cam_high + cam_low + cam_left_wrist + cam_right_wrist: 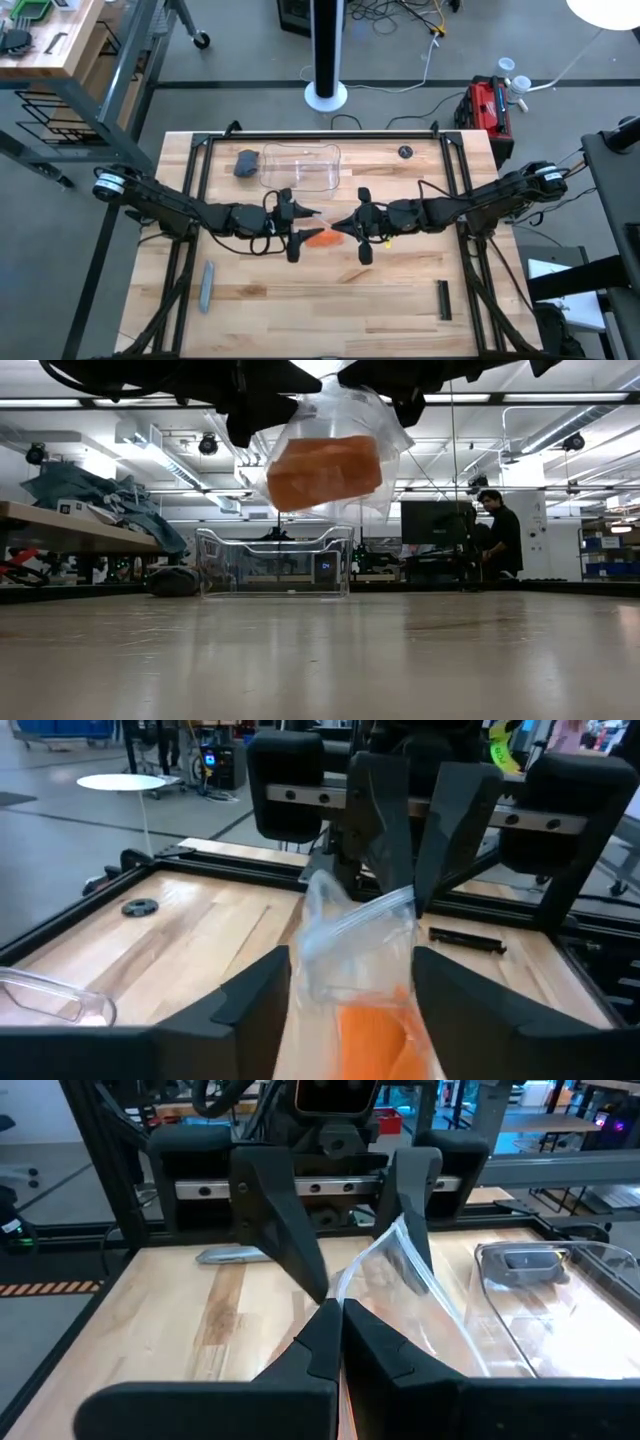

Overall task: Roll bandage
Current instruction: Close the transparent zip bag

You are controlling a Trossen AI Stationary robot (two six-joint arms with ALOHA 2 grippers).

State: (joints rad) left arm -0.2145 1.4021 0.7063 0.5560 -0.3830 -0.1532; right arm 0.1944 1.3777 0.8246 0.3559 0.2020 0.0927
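The orange bandage [322, 240] sits inside a clear plastic wrapper [335, 415], which hangs above the table's middle; the low view shows the bandage [322, 470] well clear of the wood. My right gripper [342, 229] is shut on the wrapper's top. My left gripper [304, 228] faces it from the left and is open. In the left wrist view its two fingers stand on either side of the wrapper [350, 940], with the bandage [375, 1030] between them. My right gripper pinches the wrapper's upper edge [352, 1288] between its two shut fingers, coming level from the table's right. The wrapper hangs below the fingers, lifted clear of the table, with the bandage in its lower part. My left gripper stands astride the wrapper; I cannot tell whether its fingers touch it.
A clear plastic container [300, 168] and a dark grey lump [246, 163] stand at the far side. A grey stick [206, 285] lies near left, a black bar [444, 300] near right, and a small black disc [405, 152] far right. A person [500, 535] stands in the room behind.
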